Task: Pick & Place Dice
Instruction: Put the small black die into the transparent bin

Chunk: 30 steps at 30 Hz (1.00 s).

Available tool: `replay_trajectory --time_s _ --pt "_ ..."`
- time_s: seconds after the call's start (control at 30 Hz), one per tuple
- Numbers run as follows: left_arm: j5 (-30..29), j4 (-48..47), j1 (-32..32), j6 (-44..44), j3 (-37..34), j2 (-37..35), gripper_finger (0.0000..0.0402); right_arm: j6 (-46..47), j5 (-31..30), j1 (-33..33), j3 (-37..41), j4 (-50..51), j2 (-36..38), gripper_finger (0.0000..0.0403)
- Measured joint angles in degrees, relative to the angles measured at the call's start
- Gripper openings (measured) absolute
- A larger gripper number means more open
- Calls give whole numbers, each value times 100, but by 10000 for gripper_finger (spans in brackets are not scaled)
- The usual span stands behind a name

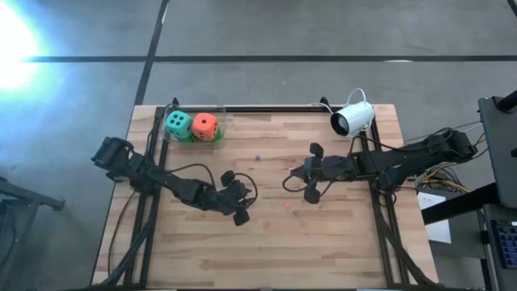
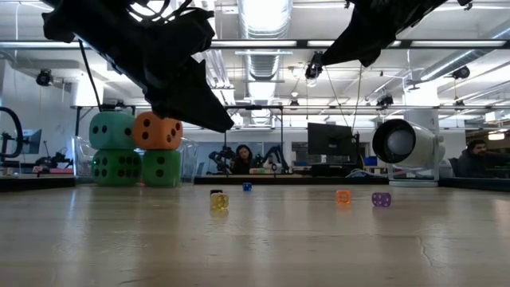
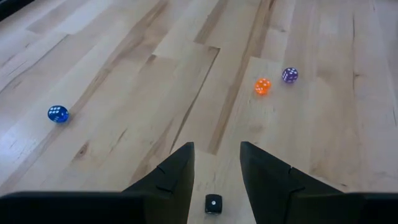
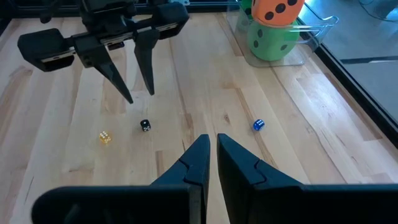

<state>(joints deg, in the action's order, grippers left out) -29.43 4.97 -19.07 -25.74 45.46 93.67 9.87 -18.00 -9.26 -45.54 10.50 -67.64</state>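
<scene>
Dice, the four big soft ones, are sitting stacked two on two in a clear tub (image 4: 313, 38) at the back left corner of the bench (image 1: 339, 234): the teal die (image 1: 178, 124) and the orange-red die (image 1: 205, 124) are lying on top, and the two green dice (image 2: 116, 167) (image 2: 162, 168) are resting under them, side by side and touching

Left claw (image 3: 216, 155) is hanging over the middle of the bench, its arm reaching in from the left edge. Its fingers are standing apart, pointing down and gripping nothing. A tiny black die (image 3: 213, 203) is lying on the wood just below the gap between them, and neither finger is touching it

Right claw (image 4: 213, 140) is hovering toward the right of the middle, facing the left claw, with its fingers drawn almost together and nothing between them

More tiny dice are lying loose around the middle of the bench: a yellow one (image 4: 105, 137) near the black die, a blue one (image 4: 258, 125) off toward the tub, and an orange one (image 3: 262, 86) just beside a purple one (image 3: 290, 75)

A white lamp (image 1: 353, 119) is standing near the back right corner
</scene>
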Motion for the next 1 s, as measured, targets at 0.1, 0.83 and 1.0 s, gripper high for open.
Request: replay_trajectory --time_s 0.1,0.83,1.0 --pt "13 0 0 20 0 2 134 2 0 2 0 -2 0 27" --pt "552 42 -7 -286 -10 817 134 0 2 0 0 -4 0 27" --pt "551 41 2 -284 -14 880 134 2 1 1 1 -3 0 27"
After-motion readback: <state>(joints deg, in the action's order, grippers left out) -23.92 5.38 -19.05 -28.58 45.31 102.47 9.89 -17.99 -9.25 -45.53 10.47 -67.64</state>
